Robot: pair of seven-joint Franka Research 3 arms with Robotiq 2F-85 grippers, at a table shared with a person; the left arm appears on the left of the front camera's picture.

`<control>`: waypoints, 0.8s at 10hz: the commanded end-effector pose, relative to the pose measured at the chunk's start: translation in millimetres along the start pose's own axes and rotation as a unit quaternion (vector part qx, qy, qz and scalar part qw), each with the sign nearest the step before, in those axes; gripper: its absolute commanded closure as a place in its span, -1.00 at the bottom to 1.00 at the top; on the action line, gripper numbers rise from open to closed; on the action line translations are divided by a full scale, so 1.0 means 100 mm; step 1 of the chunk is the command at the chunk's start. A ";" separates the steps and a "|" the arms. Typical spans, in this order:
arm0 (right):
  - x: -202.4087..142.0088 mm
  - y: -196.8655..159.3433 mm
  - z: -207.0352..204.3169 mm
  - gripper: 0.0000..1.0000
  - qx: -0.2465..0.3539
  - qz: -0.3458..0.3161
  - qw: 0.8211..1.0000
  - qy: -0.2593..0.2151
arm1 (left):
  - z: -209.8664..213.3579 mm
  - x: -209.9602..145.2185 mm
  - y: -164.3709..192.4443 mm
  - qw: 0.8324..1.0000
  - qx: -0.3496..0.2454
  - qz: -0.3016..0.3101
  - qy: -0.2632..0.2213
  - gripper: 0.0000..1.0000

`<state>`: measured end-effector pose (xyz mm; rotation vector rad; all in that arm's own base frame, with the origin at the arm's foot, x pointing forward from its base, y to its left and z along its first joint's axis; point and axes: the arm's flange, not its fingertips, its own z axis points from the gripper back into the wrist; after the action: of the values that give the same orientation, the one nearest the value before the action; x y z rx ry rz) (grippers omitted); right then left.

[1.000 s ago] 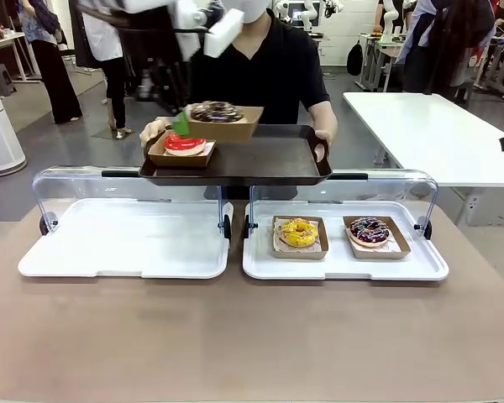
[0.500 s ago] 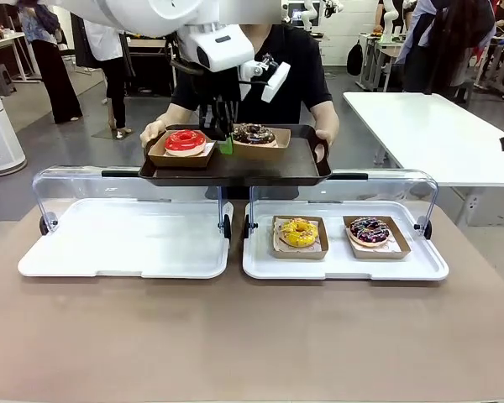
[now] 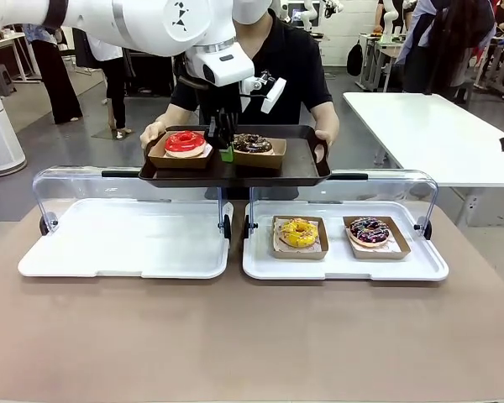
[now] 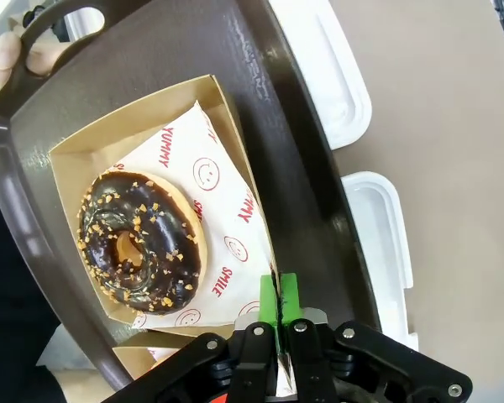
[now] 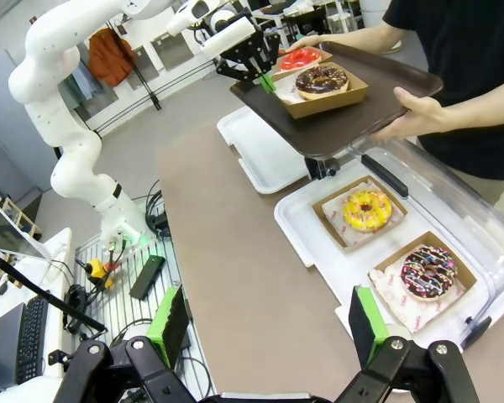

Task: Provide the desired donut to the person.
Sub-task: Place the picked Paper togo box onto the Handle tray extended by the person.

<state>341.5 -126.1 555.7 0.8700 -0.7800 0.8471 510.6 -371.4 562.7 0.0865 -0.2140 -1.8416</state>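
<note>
the right gripper (image 5: pixel 269 336) hangs back over the brown table (image 3: pixel 252 336), jaws spread, holding nothing. past the yellow donut (image 3: pixel 298 232) in its white case (image 3: pixel 344 267), the left gripper (image 3: pixel 225 144) pinches the rim of the chocolate donut's box (image 4: pixel 143 239), set on the dark tray (image 3: pixel 294 164) the person (image 3: pixel 294 67) holds. best to let go gently, then lift straight up. behind stands a white table (image 3: pixel 437 134).

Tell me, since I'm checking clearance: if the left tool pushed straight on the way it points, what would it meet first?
The left tool is shut on the wall of the chocolate donut's box, pointing down at the dark tray. It would likely press into the tray floor first, though depth is unclear.
</note>
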 end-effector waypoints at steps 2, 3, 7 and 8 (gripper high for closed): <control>0.01 -0.01 0.00 -1.00 0.005 0.004 1.000 -0.011 | 0.03 0.04 0.03 1.000 0.004 0.003 0.003 -0.16; 0.01 -0.01 0.00 -1.00 0.005 0.004 1.000 -0.011 | 0.05 0.04 0.08 1.000 -0.001 -0.004 0.004 -0.31; 0.01 -0.01 0.00 -1.00 0.005 0.004 1.000 -0.011 | 0.09 0.04 0.03 1.000 0.003 -0.002 0.005 -0.78; 0.01 -0.01 0.00 -1.00 0.005 0.004 1.000 -0.011 | 0.11 0.04 0.06 1.000 0.002 -0.003 0.005 -0.96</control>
<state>341.5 -126.2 555.7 0.8700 -0.7800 0.8471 512.2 -375.7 569.1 0.0825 -0.2234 -1.8455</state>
